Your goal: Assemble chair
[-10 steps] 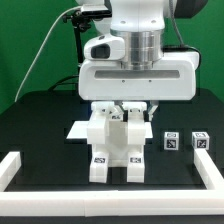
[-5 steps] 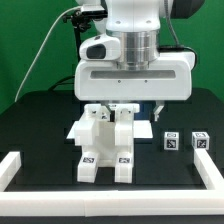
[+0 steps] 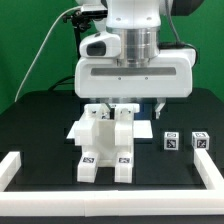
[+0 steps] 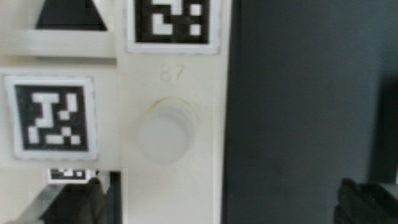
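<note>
Blocky white chair (image 3: 105,140), tags on its front, stands upright; gripper (image 3: 135,108), clamped on it a second ago, now spread wide and holding nothing, chair shifted toward the exterior view's left.

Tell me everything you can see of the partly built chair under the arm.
The partly built chair is a cluster of white, matte, plastic-looking blocks standing upright near the middle of the black table. Two post-like pieces face the exterior camera, each with a square black-and-white tag near its foot; a separate flat sheet lies on the table behind them, showing on both sides. The wrist view shows more tags on a smooth white face. The open pincer hangs just above; contact cannot be told.
</note>
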